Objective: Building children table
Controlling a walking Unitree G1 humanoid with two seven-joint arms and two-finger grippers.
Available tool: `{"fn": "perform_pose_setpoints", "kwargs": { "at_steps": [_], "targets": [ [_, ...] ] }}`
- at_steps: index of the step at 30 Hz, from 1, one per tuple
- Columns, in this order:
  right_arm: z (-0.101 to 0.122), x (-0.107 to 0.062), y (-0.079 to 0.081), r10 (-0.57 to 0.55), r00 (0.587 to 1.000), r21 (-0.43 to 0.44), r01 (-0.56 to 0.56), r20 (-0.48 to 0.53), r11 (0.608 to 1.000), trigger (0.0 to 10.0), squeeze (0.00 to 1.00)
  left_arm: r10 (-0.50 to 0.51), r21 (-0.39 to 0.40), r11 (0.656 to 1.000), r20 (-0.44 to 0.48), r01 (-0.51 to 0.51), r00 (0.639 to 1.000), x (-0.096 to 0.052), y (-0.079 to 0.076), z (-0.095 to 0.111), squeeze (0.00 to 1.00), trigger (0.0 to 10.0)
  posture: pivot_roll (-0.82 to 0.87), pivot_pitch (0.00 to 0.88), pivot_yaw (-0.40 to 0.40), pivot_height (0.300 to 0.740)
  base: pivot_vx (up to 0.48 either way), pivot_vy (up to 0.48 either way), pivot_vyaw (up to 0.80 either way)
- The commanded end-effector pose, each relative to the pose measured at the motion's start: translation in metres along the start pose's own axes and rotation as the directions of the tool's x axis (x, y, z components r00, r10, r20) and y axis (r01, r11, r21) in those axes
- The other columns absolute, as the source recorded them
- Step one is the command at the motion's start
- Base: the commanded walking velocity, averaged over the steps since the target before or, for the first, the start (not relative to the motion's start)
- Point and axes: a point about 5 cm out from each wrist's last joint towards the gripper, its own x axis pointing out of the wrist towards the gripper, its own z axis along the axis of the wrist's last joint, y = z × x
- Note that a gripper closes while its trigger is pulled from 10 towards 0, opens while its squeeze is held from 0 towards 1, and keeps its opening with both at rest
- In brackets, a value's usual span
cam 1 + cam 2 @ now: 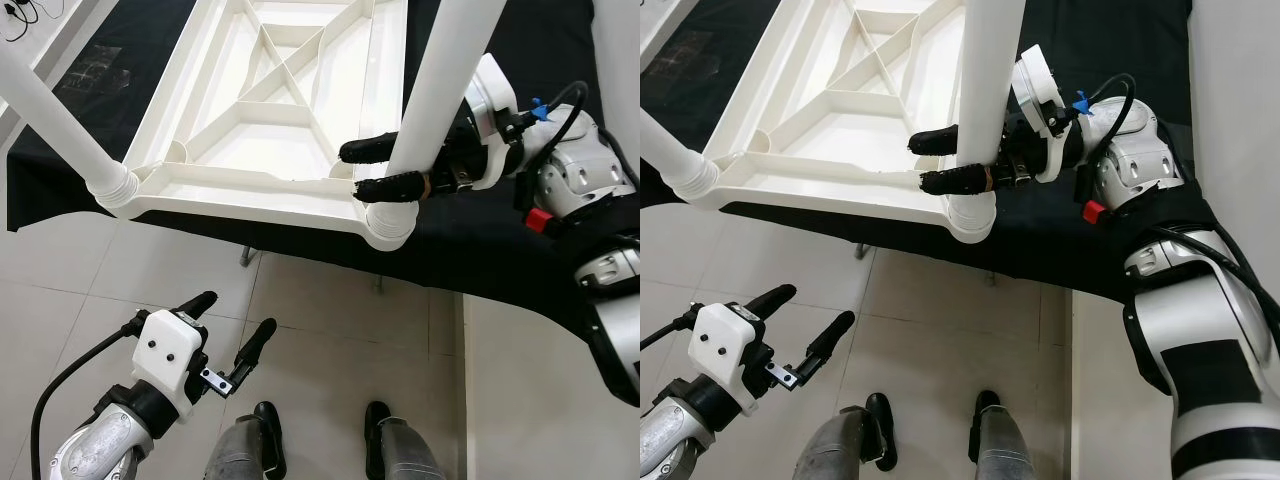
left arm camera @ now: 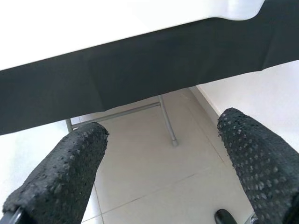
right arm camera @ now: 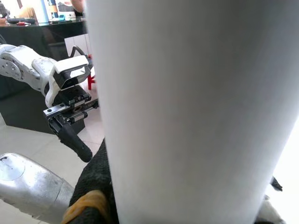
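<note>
A white plastic children's table (image 1: 250, 190) lies upside down on a black-covered bench (image 1: 480, 250). One white leg (image 1: 440, 80) stands in the socket (image 1: 390, 222) at the near right corner. My right gripper (image 1: 352, 170) is shut on it just above the socket, one black finger on each side. In the right wrist view this leg (image 3: 196, 112) is pressed close between the fingers. A second leg (image 1: 50, 110) stands in the near left corner. My left gripper (image 1: 236, 312) hangs open and empty below the bench edge, over the floor, its fingers (image 2: 60, 172) wide apart.
The black cloth (image 2: 140, 70) overhangs the bench's front edge, with a grey metal bench leg (image 2: 166, 119) under it. White tiled floor (image 1: 330, 320) lies between the bench and my feet (image 1: 270, 430). A pale surface (image 1: 40, 40) lies at the far left.
</note>
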Motion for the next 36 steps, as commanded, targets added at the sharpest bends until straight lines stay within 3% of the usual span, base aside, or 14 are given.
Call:
{"fn": "perform_pose_setpoints", "kwargs": {
  "at_steps": [1,13,26,36],
  "targets": [
    [-0.019,0.002,0.005,0.021,0.998,0.064,-0.017,-0.062,0.998,10.0,0.0,-0.007,-0.014,1.0,-0.036,0.006,0.999,-0.003,-0.003,-0.008,0.0,10.0,0.12,0.417,0.03,0.74,0.0,0.0,0.0],
    [-0.023,0.001,0.002,-0.018,0.997,0.061,0.022,-0.08,0.998,10.0,0.0,-0.002,-0.01,1.0,-0.033,0.002,0.999,-0.002,-0.002,-0.009,0.0,10.0,0.12,0.412,0.025,0.74,0.0,0.0,0.0],
    [-0.025,-0.006,0.0,-0.178,0.977,0.041,0.183,-0.116,0.982,10.0,0.0,0.0,-0.007,1.0,-0.031,-0.001,1.0,0.0,-0.002,-0.01,0.0,10.0,0.11,0.401,0.024,0.74,0.0,0.0,0.0],
    [-0.032,-0.009,-0.002,-0.37,0.918,0.033,0.379,-0.144,0.925,10.0,0.0,0.002,-0.004,1.0,-0.028,-0.002,1.0,0.002,-0.003,-0.011,0.0,10.0,0.1,0.391,0.024,0.74,0.0,0.0,0.0]
  ]
}}
